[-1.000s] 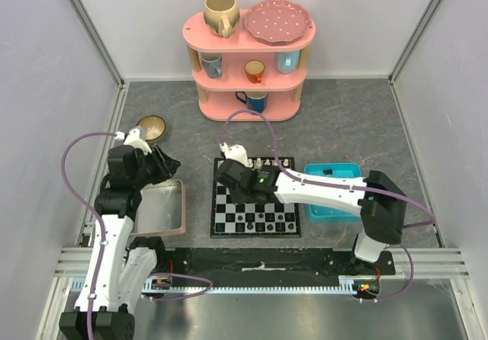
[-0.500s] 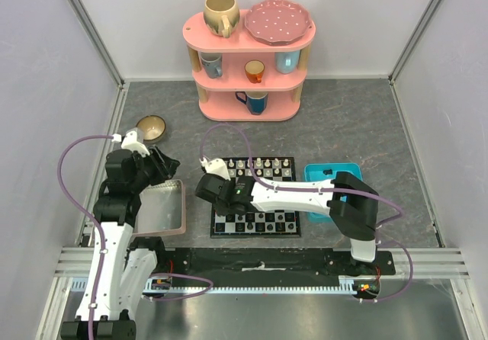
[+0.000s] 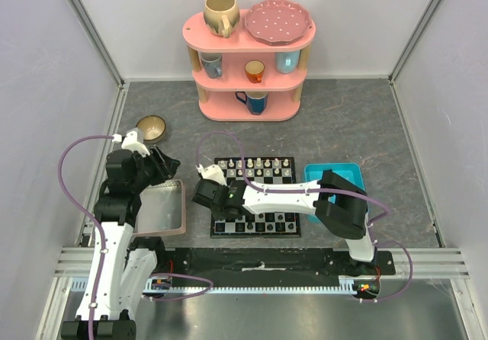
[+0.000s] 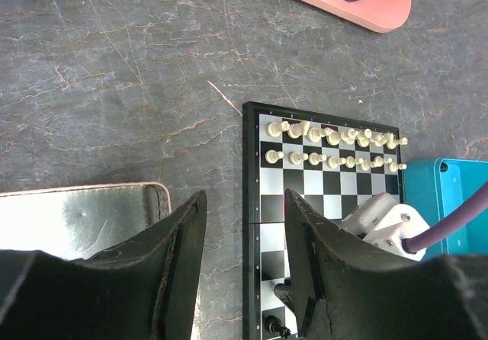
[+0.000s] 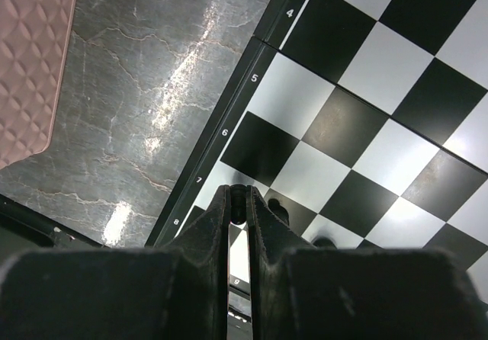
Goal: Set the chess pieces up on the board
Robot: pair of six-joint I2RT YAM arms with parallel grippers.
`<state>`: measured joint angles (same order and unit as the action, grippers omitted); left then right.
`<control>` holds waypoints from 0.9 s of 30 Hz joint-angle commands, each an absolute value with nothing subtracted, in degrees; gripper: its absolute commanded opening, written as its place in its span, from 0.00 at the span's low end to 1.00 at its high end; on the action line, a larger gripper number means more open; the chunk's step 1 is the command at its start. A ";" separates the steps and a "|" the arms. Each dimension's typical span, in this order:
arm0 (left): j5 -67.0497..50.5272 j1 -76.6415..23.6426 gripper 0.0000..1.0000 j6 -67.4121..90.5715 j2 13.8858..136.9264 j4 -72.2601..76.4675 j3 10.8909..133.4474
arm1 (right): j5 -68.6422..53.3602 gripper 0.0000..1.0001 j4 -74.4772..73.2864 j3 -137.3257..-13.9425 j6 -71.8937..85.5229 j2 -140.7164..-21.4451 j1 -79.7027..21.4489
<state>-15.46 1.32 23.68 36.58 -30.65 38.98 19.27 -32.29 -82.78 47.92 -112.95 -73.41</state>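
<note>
The board (image 3: 284, 197) lies at the table's middle, with cream-white chess pieces (image 3: 259, 165) in its two far rows and black chess pieces (image 3: 268, 221) in its near rows. My right gripper (image 3: 224, 215) hangs low over the board's near-left corner. In the right wrist view it (image 5: 239, 199) is shut on a small black piece (image 5: 239, 204) above the squares by the edge numbers 7 and 8; other black pieces (image 5: 279, 211) stand just beside it. My left gripper (image 3: 165, 165) is open and empty, held above the gap between tray and board (image 4: 328, 184).
A pink-rimmed grey tray (image 3: 181, 206) lies left of the board and a blue tray (image 3: 347, 171) to its right. A pink shelf (image 3: 248, 111) with cups stands at the back. A bowl (image 3: 152, 128) sits at far left.
My right gripper has moved from the board's far-left part leftward and nearer, down to the near-left corner, still shut. The left arm has barely shifted.
</note>
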 commanded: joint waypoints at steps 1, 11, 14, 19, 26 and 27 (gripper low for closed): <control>-15.82 1.67 0.52 22.50 36.04 -28.12 38.85 | 19.07 0.00 -31.20 -85.87 48.60 -114.08 -73.92; -16.17 1.58 0.53 22.50 36.04 -27.86 38.76 | 19.25 0.00 -31.99 -85.87 48.60 -114.43 -74.27; -16.26 1.67 0.53 22.50 35.95 -27.77 38.58 | 19.60 0.00 -32.96 -86.31 48.60 -114.70 -74.62; -16.26 1.58 0.53 22.50 35.95 -27.69 38.58 | 20.04 0.00 -33.75 -86.75 48.34 -115.14 -74.79; -16.52 1.58 0.53 22.41 35.95 -27.69 38.58 | 21.44 0.00 -34.89 -86.92 48.52 -115.22 -74.97; -16.52 1.58 0.53 22.41 36.03 -27.69 38.58 | 21.62 0.00 -35.24 -87.01 48.52 -115.14 -74.97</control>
